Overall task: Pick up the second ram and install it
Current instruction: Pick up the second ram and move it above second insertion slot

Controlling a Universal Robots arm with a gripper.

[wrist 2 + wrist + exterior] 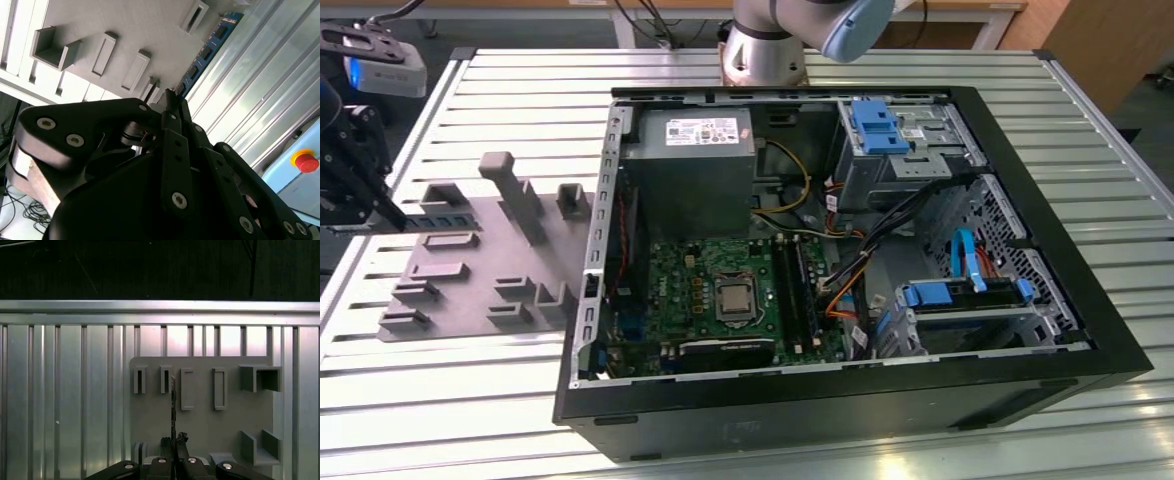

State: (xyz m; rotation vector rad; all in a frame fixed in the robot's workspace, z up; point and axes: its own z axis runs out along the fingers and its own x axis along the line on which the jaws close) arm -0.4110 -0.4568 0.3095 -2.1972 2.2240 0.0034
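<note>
At 9 o'clock in the exterior view, the black gripper point(394, 215) is seen low over the far left edge of a grey fixture plate point(467, 275), which is laid on the slatted metal surface point(494, 400). The second ram point(443, 222) is seen just beside the gripper as a short blue strip reaching toward 3 o'clock across the plate. In both wrist views the gripper point(171, 100) point(174, 440) is shown pressed together on one end of the second ram point(207, 50) point(173, 400), so the stick is pinched between the fingertips. In the second wrist view its row of dark chips is seen, and it runs along the border between the plate point(125, 25) and the slats. In the first wrist view it is seen edge-on over the plate point(200, 425), between two of the empty slots. The stick is lifted clear of the plate. A red push button point(305, 161) is seen in the second wrist view, well apart from the gripper.

Toward 3 o'clock of the plate, an open computer case point(854, 400) is laid on its side. Inside it, a green motherboard point(674, 275) is placed at 8 o'clock, with a grey power supply point(694, 175) at its 12 o'clock. Light-blue drive brackets are mounted at 1 o'clock point(874, 125) and 4 o'clock point(961, 293) in the case. The arm's base point(765, 50) is seen at 12 o'clock, beyond the case.
</note>
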